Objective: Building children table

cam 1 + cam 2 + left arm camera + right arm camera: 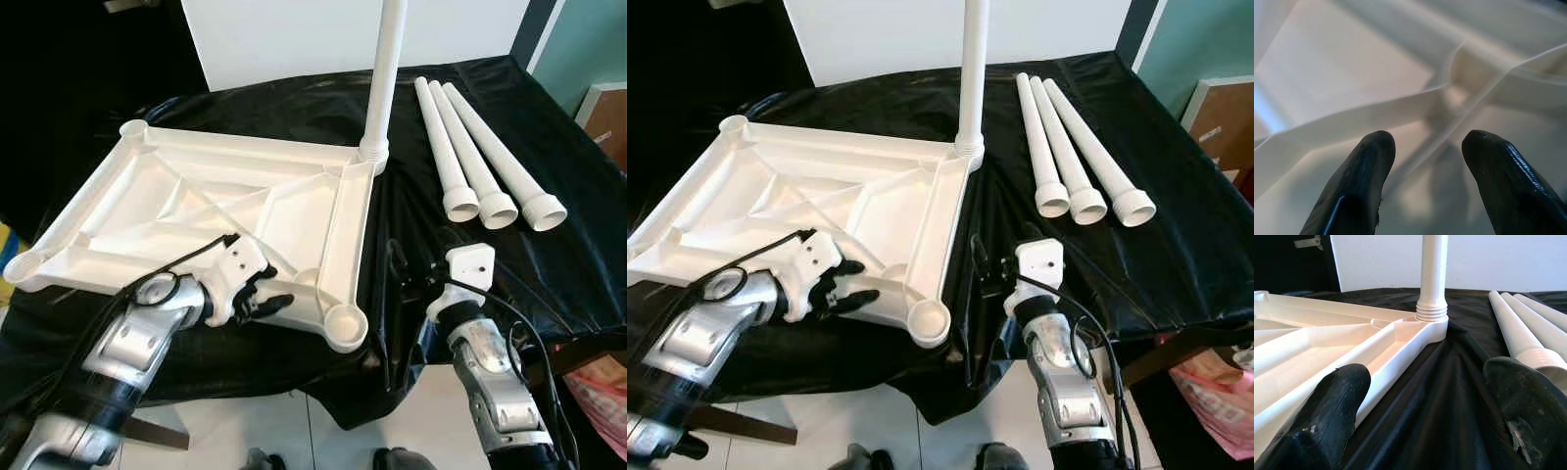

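Both grippers' fingers apart: left gripper (277,294) over tabletop (127,186), screwed-in leg (384,78) cut off above.

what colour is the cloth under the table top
Black, glossy cloth; clearest in the left eye view.

White tabletop (823,186) upside down on black-draped bench (1176,245), ribs up. One leg (972,73) upright in far-right corner socket. Three loose legs (1073,147) side by side at 2 o'clock. Left claw (847,284) on near rim. Right arm (1058,362) at 5 o'clock, between tabletop and loose legs.
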